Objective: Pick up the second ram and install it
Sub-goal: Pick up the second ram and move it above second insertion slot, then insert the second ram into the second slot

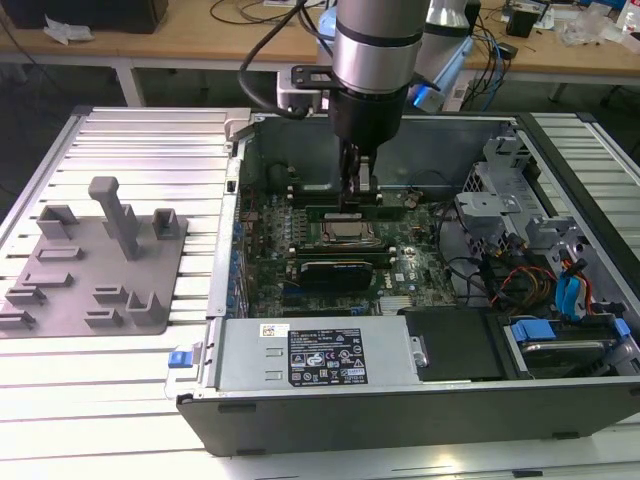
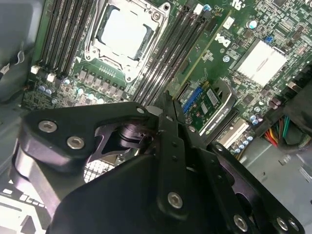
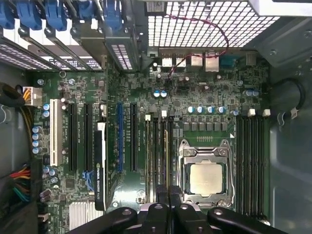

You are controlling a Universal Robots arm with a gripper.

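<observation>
Surface [image 1: 130,130]: slatted, carrying the open computer case [image 1: 400,425] and, well apart at the exterior view's left, the grey fixture plate [image 1: 60,290]. Motherboard [image 3: 195,92] lies exposed. The processor socket [image 3: 204,178] sits between two banks of memory slots. My tool [image 1: 352,198] hangs inside the case over the bank just beside the socket. In the first wrist view its fingers [image 3: 162,200] are drawn almost together. The second ram [image 1: 385,212] hangs on edge above that bank, held in the tips. Judgement: insertion step in hand. It calls for straight downward pressure, stick square to slot.
</observation>
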